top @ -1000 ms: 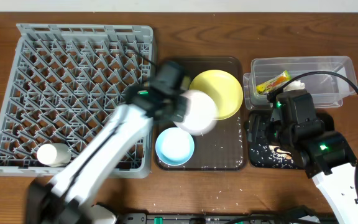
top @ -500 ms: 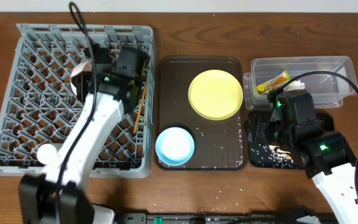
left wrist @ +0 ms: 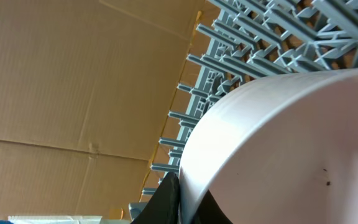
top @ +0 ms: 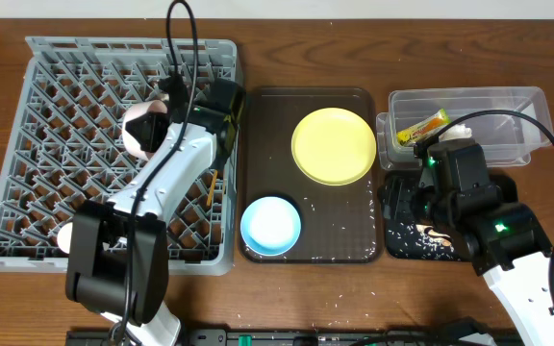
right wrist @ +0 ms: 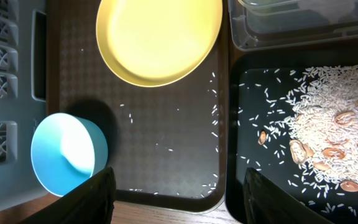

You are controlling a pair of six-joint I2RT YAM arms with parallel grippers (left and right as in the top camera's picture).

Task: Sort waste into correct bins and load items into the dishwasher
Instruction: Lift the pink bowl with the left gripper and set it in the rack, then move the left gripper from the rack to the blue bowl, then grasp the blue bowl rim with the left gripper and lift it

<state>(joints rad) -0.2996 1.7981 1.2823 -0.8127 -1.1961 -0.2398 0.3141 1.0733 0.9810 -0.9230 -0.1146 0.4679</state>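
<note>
A round white bowl stands tipped on edge over the far right part of the square grey plastic dish rack at the left end of the wooden bench, its rim pinched by the left fingers. Mid-bench, a round yellow plate and a light blue bowl sit on a dark brown serving tray. At the right end, the right fingers hang spread wide, gripping nothing, above a flat black rectangular tray strewn with whitish rice. Beyond it, a clear plastic rectangular tub holds a yellow-green snack wrapper.
</note>
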